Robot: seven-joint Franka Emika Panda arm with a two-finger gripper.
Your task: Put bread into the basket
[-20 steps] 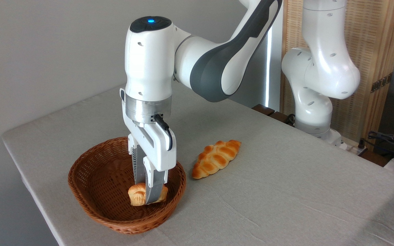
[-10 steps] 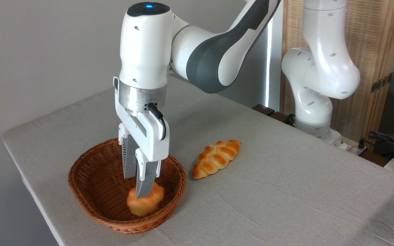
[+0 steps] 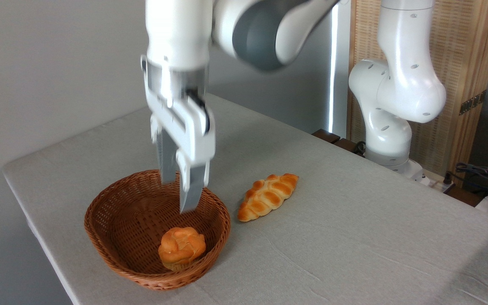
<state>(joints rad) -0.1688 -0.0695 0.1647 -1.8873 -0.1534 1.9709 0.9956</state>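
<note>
One bread [image 3: 181, 248] in basket [image 3: 108, 220], below open empty gripper [image 3: 179, 195]

- The space directly above the basket [image 3: 112, 237] is being taken up by the tool [image 3: 179, 195], which is hanging with its jaws parted, clear of the bread [image 3: 181, 248].
- The basket's floor near its front right wall is being filled by the bread; its left part is being left bare.
- The worktop [image 3: 354, 237] just right of the basket is being blocked by a braided loaf [image 3: 268, 196].
- The worktop's far right edge is being crowded by the arm's base [image 3: 390, 140].
</note>
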